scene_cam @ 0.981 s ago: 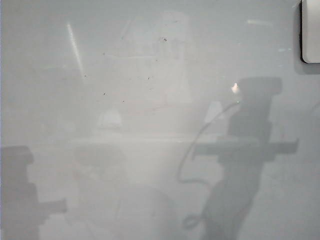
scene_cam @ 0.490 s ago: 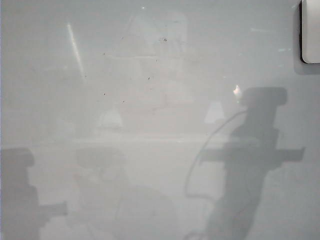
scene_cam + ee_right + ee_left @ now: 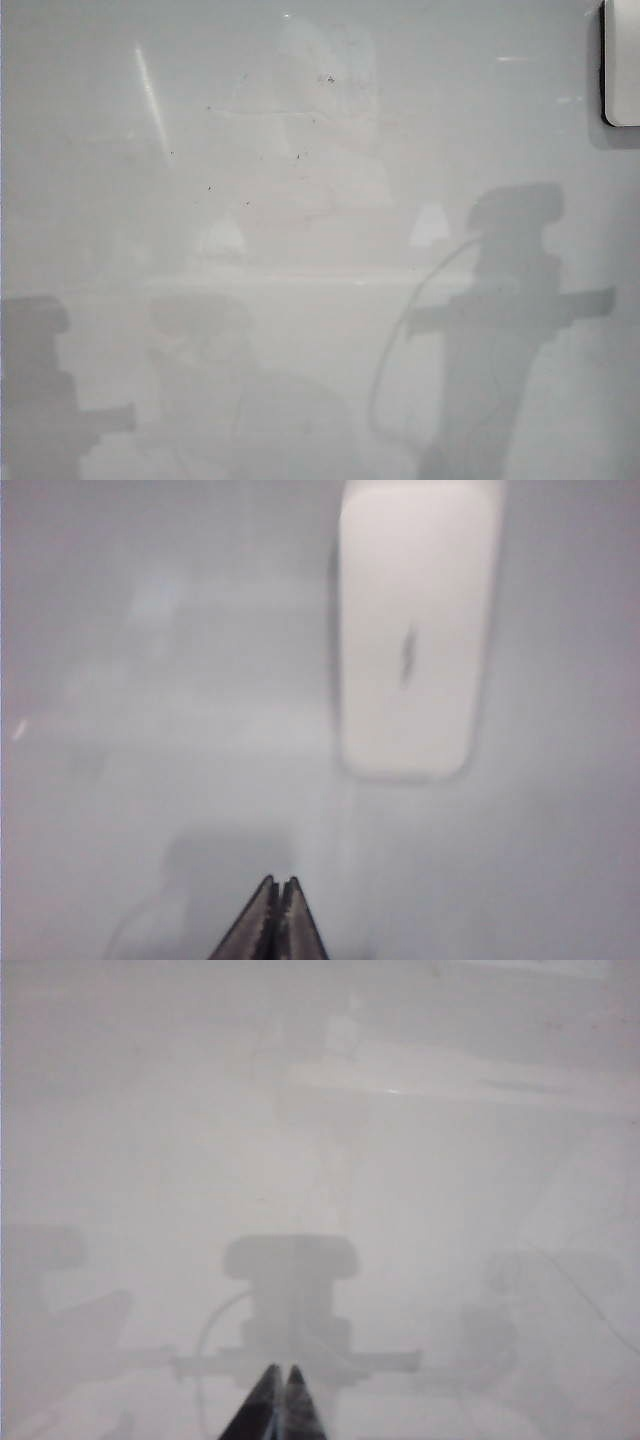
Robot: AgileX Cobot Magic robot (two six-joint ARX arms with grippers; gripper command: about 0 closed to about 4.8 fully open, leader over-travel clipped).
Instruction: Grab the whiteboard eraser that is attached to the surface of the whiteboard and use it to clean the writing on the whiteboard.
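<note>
The whiteboard fills the exterior view, pale grey and glossy, with faint smudges and tiny dark specks. The whiteboard eraser, white with a black edge, sits on the board at the far right corner, cut by the frame. In the right wrist view the eraser lies ahead of my right gripper, apart from it; the jaws are shut and empty. My left gripper is also shut and empty, over bare board. The writing is out of view. Neither gripper itself shows in the exterior view.
Soft grey shadows of the arms lie on the board: the right arm's shadow with a looping cable, the left arm's shadow at the near left corner. A bright streak of reflected light crosses the far left.
The right arm's shadow has slid towards the near edge and slightly right, and the small bright glint beside it has gone. The left arm's shadow and the eraser have stayed put.
</note>
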